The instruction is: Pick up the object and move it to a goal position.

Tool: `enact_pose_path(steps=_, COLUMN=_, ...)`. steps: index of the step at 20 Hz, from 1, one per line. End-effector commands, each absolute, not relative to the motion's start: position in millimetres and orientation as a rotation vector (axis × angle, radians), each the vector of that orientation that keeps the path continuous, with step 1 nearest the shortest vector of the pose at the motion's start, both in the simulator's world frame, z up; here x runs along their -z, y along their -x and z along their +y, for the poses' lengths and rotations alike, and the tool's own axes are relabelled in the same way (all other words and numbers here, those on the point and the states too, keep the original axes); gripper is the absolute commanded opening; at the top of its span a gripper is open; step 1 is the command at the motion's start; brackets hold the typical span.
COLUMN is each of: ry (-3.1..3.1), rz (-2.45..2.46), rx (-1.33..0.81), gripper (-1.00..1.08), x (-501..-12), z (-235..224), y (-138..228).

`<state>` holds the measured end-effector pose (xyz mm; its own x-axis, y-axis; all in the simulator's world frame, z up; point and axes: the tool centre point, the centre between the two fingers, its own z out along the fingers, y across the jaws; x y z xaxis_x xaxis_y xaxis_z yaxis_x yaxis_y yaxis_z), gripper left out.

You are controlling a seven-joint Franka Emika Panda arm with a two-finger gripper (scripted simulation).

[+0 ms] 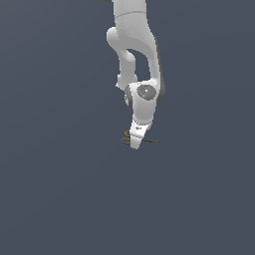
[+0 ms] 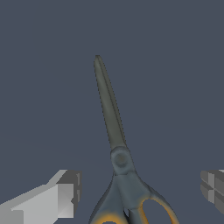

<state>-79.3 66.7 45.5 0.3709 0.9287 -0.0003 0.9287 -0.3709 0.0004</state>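
scissors (image 2: 119,162) flat between parted fingers (image 2: 65,194)

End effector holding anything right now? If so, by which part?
Nothing held. The end effector is open, its fingers well clear on either side of the scissors, around the pivot and loops. The scissors lie flat on the surface, closed.

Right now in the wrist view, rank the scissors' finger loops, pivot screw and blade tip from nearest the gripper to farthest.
1. Finger loops, between the open gripper's fingers.
2. Pivot screw, just beyond the fingers.
3. Blade tip, far end, pointing away.
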Motion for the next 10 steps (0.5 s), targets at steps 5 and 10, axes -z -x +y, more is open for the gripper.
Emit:
enact_pose_path(steps=5, ry=-2.598, rz=1.767, rx=0.001, gripper=1.00, x=-17.3, z=67.0, y=80.3)
enact_pose_path(steps=10, ry=-2.597, rz=1.767, rx=0.001, gripper=1.00, x=-8.0, z=66.8, y=80.0)
